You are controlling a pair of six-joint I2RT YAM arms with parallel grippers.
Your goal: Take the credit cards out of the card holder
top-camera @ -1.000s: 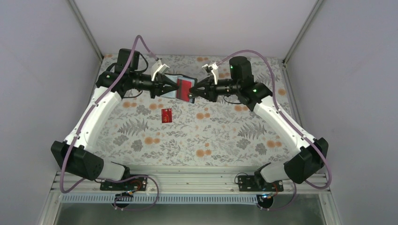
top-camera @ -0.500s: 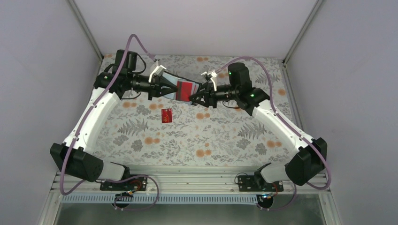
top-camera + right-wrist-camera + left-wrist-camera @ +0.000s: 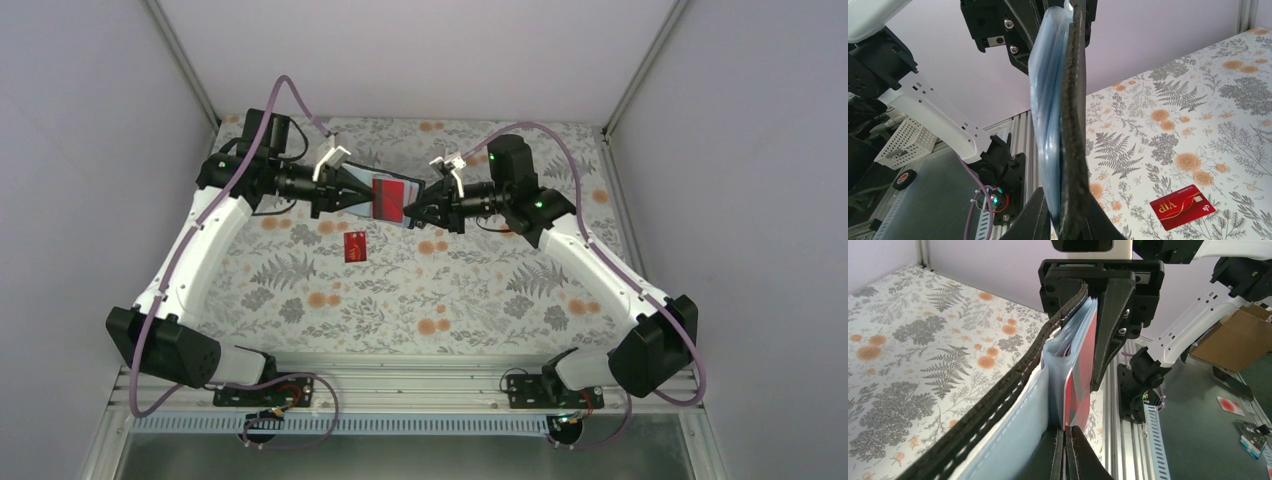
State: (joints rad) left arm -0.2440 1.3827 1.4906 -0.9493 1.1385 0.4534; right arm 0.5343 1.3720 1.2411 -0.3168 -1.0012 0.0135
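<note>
The black card holder [image 3: 380, 184] hangs in the air above the back of the table, held between both grippers. My left gripper [image 3: 363, 196] is shut on a thin inner sleeve edge, right beside a red credit card [image 3: 389, 199] that sits in a clear pocket. In the left wrist view the card [image 3: 1081, 385] lies next to the holder's black stitched cover [image 3: 1013, 385], above my shut left gripper [image 3: 1068, 442]. My right gripper [image 3: 413, 211] is shut on the opposite end; its wrist view shows the right gripper [image 3: 1064, 220] pinching the cover and blue sleeves [image 3: 1068, 100].
A loose red credit card [image 3: 355, 246] lies flat on the floral tablecloth [image 3: 480, 290], in front of and below the holder; it also shows in the right wrist view as a VIP card [image 3: 1182, 207]. Grey walls enclose the table on three sides.
The right jaws opened briefly and shut again on the holder. The holder stands about as wide between the grippers as a second ago, and the right gripper has hardly moved.
</note>
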